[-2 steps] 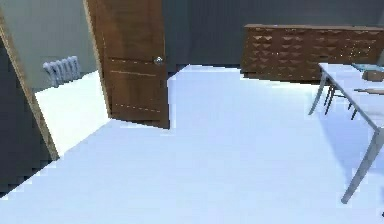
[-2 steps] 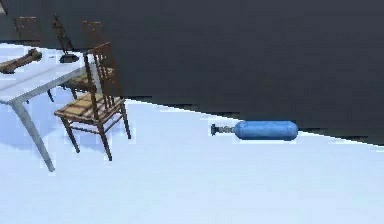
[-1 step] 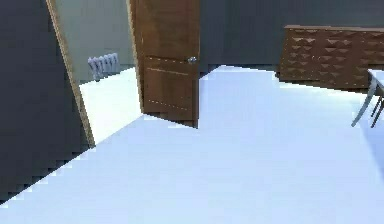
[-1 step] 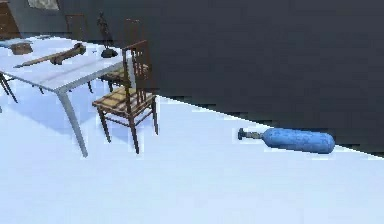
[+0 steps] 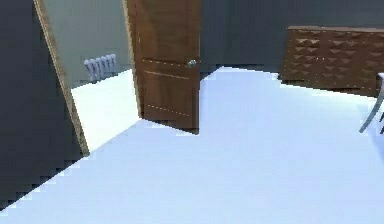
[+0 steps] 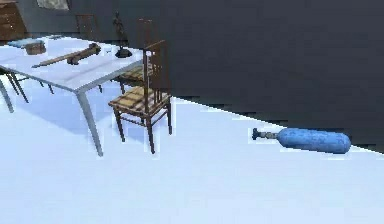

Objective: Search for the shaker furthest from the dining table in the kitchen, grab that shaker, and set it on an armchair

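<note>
No legible text, label, number or sign on the wooden door [image 5: 165, 60], the dresser [image 5: 332, 55], the table [image 6: 72, 76] or the blue cylinder [image 6: 312, 140].

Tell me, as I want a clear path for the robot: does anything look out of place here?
A blue cylinder lies on its side on the floor, right of the wooden chair in the arm side view. It looks dropped rather than stored. Nothing else stands out.

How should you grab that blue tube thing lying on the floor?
Probably around the middle of the blue cylinder, coming from above. It lies flat on the floor, long side showing, so its round body offers more hold than its thin dark neck.
</note>
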